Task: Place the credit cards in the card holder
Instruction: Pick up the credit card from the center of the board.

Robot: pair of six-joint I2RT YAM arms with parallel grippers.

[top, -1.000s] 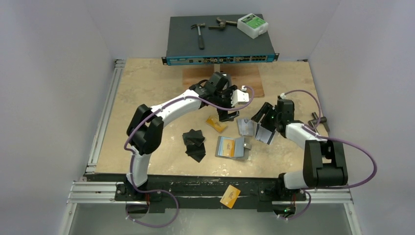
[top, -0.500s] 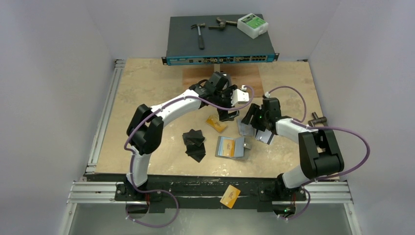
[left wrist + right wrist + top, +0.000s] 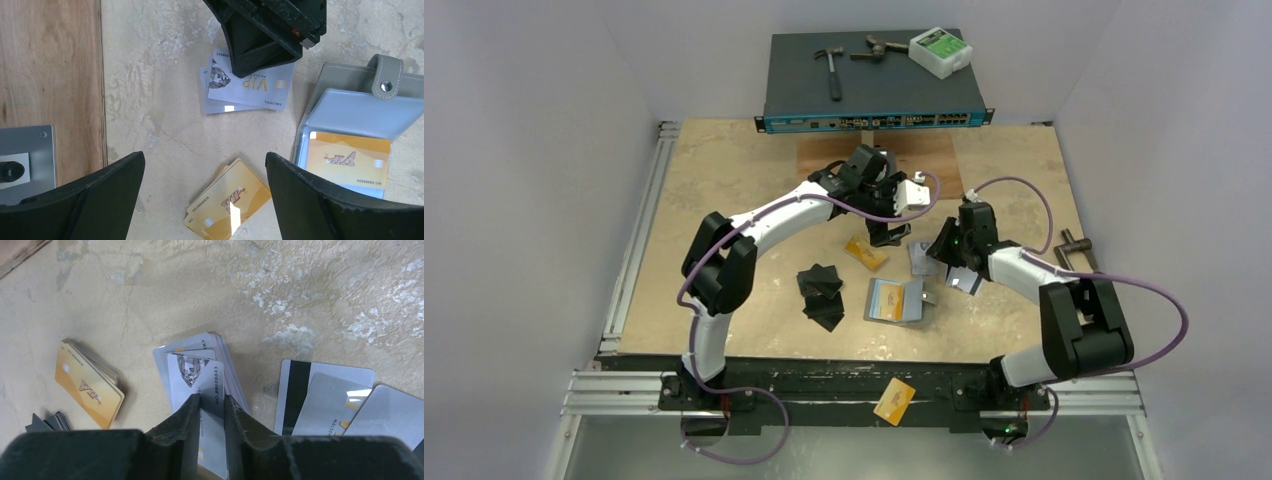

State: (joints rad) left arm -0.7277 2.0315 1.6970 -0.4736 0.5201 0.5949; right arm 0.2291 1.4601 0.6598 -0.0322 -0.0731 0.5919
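The grey card holder (image 3: 913, 301) lies open with one orange card (image 3: 347, 157) in its bluish sleeve (image 3: 350, 111). My left gripper (image 3: 889, 238) is open and empty above a small stack of orange cards (image 3: 230, 200). My right gripper (image 3: 211, 397) is nearly shut, with a narrow gap. Its tips are closing on silver VIP cards (image 3: 190, 367) of a stack (image 3: 921, 258), with the cards between them. More silver cards (image 3: 325, 400), one with a dark stripe (image 3: 299, 390), lie just to its right.
A pile of loose black cards lies left of the holder. One orange card (image 3: 894, 400) sits on the front rail. A wooden board (image 3: 879, 160) and a network switch (image 3: 874, 95) with tools on it stand at the back. A metal part (image 3: 1074, 245) lies at the right.
My right gripper has swung left from the spread silver cards onto the silver stack. The left arm has barely moved.
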